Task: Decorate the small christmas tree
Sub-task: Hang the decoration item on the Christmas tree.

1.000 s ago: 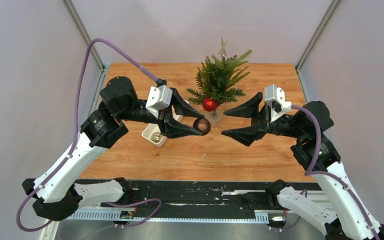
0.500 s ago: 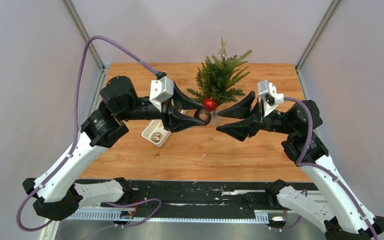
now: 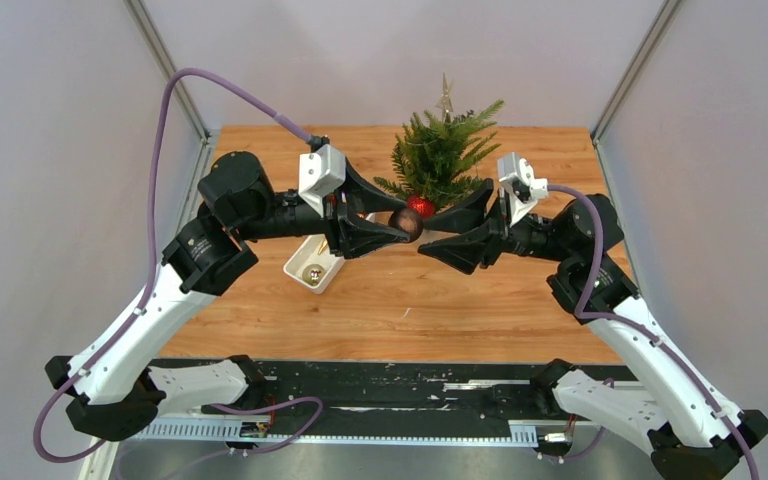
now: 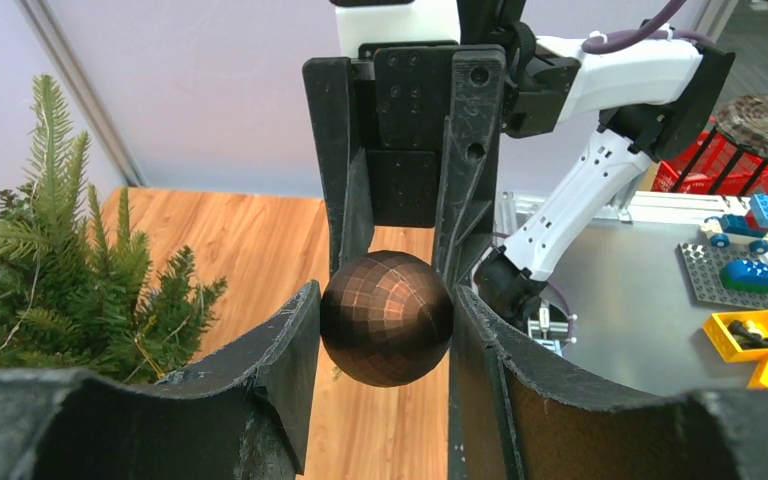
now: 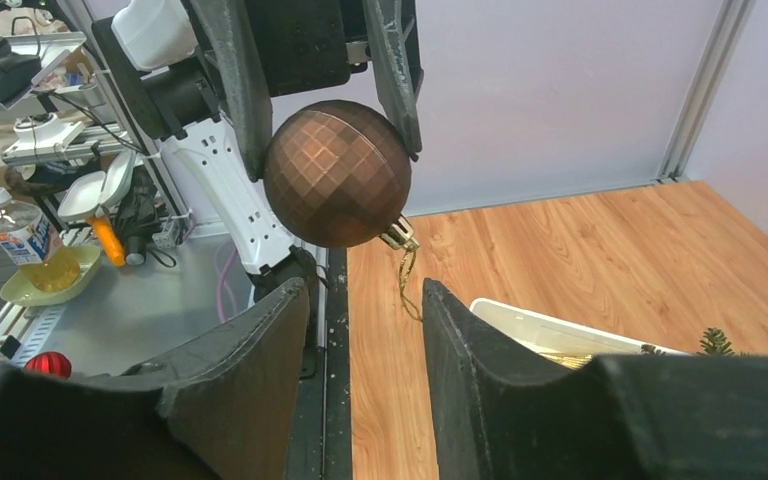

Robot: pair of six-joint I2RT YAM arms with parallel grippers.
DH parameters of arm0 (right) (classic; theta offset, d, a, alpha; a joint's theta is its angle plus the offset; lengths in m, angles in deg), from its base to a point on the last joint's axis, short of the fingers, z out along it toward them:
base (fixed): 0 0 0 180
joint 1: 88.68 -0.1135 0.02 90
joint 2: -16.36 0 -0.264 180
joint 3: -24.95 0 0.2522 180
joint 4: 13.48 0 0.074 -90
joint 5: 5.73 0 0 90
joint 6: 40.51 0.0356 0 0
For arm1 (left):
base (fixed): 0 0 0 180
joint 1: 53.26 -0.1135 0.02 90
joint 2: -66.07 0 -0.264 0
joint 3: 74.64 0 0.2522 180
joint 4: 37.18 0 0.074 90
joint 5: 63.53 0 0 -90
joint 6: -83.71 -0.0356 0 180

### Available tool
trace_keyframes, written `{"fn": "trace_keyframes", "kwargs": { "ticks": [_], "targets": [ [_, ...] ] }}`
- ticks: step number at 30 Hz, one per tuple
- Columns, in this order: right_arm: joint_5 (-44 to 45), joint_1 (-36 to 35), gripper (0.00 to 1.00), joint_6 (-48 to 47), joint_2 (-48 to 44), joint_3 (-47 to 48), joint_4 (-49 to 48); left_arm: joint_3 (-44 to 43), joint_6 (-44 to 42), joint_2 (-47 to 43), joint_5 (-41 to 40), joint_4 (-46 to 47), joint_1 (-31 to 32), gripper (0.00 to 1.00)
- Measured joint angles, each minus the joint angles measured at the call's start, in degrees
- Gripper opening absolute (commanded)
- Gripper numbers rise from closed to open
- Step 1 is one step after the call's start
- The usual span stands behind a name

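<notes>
The small christmas tree [image 3: 445, 150] stands at the back middle of the table, with a star on top and a red ball [image 3: 421, 206] on a low branch. My left gripper [image 3: 401, 223] is shut on a bronze faceted ball [image 3: 408, 222] just in front of the tree; the ball [image 4: 387, 318] sits squeezed between both fingers. A gold cap and string loop [image 5: 405, 275] hang from the ball [image 5: 337, 172]. My right gripper [image 3: 426, 238] faces it from the right, open. The loop dangles just beyond its [image 5: 365, 310] fingertips, close to the right-hand one, with nothing between the jaws.
A white tray [image 3: 300, 268] with a small gold ornament [image 3: 312, 272] lies under the left arm, and its rim [image 5: 530, 322] shows behind the right finger. Tree branches [image 4: 70, 270] reach close to the left of the held ball. Grey walls enclose the table.
The right gripper has moved left, right up to the bronze ball, and its jaws have narrowed. The left gripper has carried the ball up and back, toward the tree.
</notes>
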Motion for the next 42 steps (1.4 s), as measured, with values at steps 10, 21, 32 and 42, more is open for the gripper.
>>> {"fn": "trace_keyframes", "kwargs": {
  "ticks": [10, 21, 32, 42],
  "targets": [
    [0.83, -0.39, 0.35, 0.20, 1.18, -0.52, -2.56, 0.00, 0.22, 0.15, -0.04, 0.46, 0.00, 0.00],
    [1.79, -0.48, 0.05, 0.72, 1.84, -0.52, -3.74, 0.00, 0.66, 0.22, 0.15, 0.66, 0.00, 0.00],
    [6.71, -0.46, 0.00, -0.31, 0.48, -0.79, -1.95, 0.00, 1.09, 0.22, 0.11, 0.92, 0.00, 0.00],
    [9.46, -0.46, 0.00, -2.51, -0.52, -0.63, 1.18, 0.00, 1.51, 0.24, -0.04, 1.64, 0.00, 0.00]
  ]
}}
